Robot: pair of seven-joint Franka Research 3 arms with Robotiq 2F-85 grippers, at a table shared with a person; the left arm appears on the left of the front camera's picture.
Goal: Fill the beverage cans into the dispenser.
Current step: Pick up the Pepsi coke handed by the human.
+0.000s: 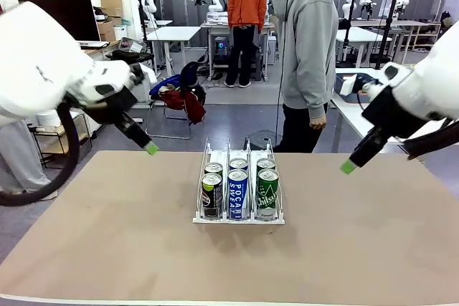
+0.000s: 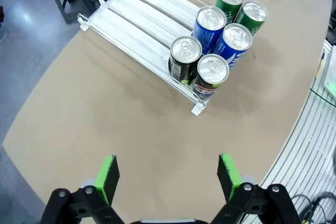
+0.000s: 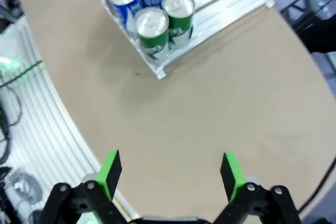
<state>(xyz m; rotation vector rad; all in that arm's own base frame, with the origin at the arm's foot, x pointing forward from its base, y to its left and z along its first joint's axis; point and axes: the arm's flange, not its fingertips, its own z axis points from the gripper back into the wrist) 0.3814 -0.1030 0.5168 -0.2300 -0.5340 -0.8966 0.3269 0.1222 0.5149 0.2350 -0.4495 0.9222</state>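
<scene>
Front view: dispenser (image 1: 239,220) mid desk (image 1: 107,249), back end nr far edge, bare desk all round. Six upright cans (image 1: 238,190) at front lip: 2 dark, 2 blue, 2 green. Spread & empty: left pincer (image 2: 167,167), right pincer (image 3: 169,167), well clear.

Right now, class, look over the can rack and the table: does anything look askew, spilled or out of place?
Nothing stands out. All six beverage cans stand upright at the front of the dispenser, two per lane, sorted by colour: dark, blue, green. No spill shows on the table.
</scene>
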